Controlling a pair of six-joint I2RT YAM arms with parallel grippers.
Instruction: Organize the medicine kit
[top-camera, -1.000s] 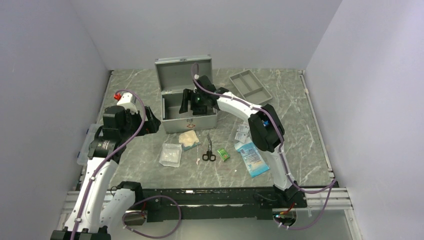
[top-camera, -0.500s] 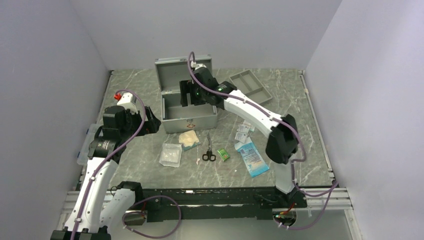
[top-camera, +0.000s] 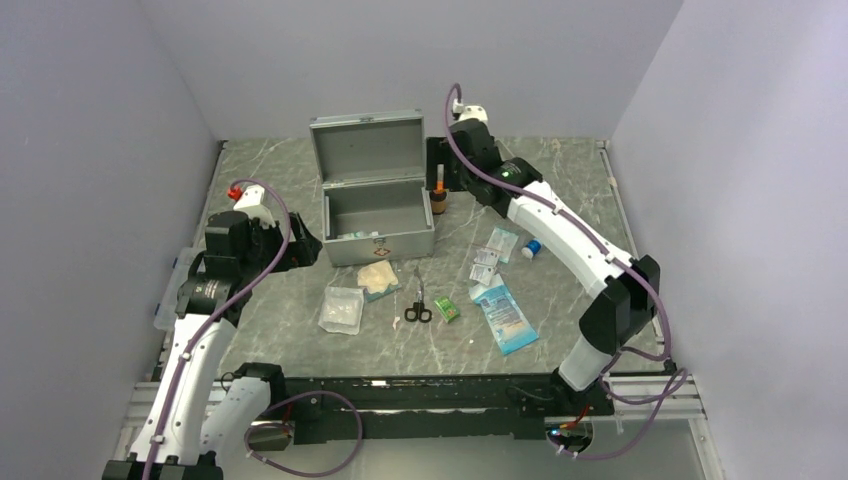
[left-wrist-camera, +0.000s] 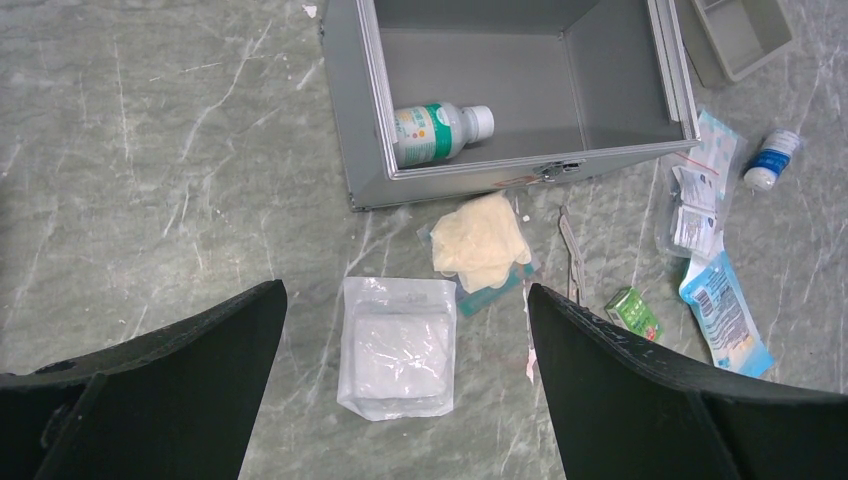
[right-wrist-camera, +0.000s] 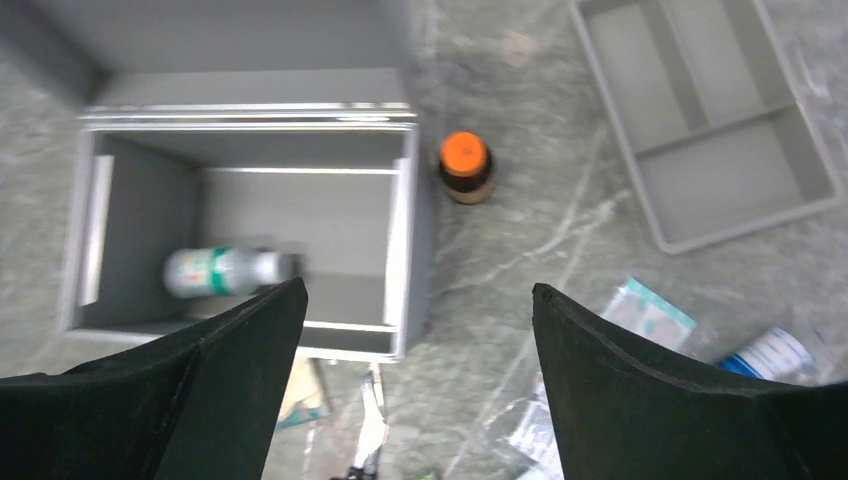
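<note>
Hovering released and empty over the orange-capped bottle (right-wrist-camera: 466, 167) standing just right of the open medicine kit (top-camera: 378, 226), far-centre on the desk (top-camera: 270, 180), the right pincer (right-wrist-camera: 415, 292) is lining up to grasp it.

Noted: medicine kit (top-camera: 366, 150) silver-grey; surface (top-camera: 450, 345) grey-green, white-veined marble pattern; small bottle (right-wrist-camera: 466, 167) orange-capped; second bottle (left-wrist-camera: 437, 131) white, green-labelled.
</note>
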